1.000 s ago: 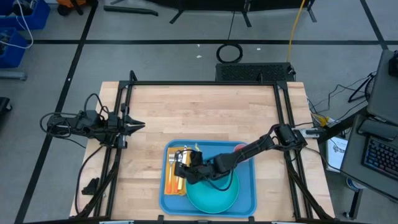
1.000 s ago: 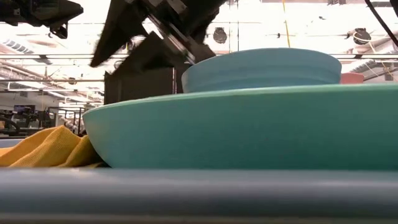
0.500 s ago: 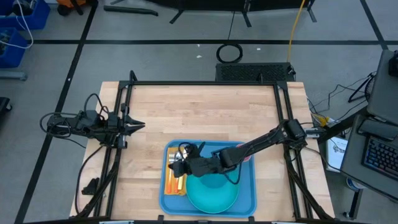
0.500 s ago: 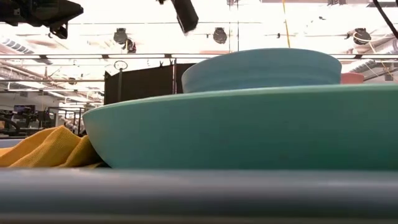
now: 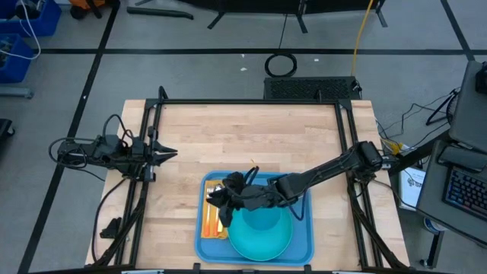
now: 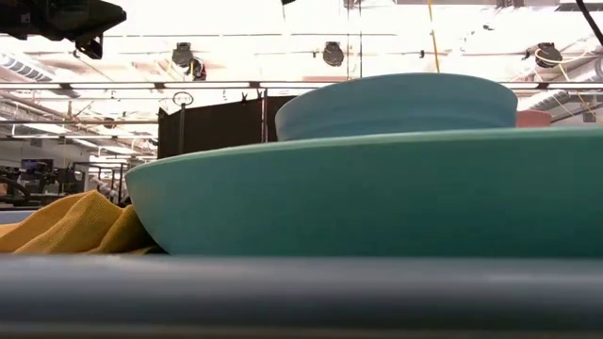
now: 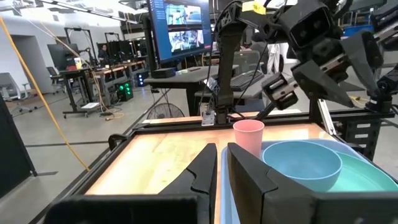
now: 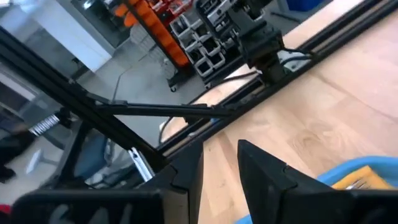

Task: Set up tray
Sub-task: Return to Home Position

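Tray (image 5: 304, 240): blue, rimmed, rounded corners, beneath right gripper (image 5: 219, 199)
Right gripper: hovering, arm outstretched, fingers apart, empty
Left gripper (image 5: 169, 153): far aside, fingers together

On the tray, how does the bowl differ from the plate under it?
Colour: the bowl is pale blue, while the plate is a greener turquoise.
Size: the bowl is narrower, and the plate spreads well past it on both sides.
Place: the bowl sits on the plate, while the plate rests on the tray.
Both are round, plain and upright.
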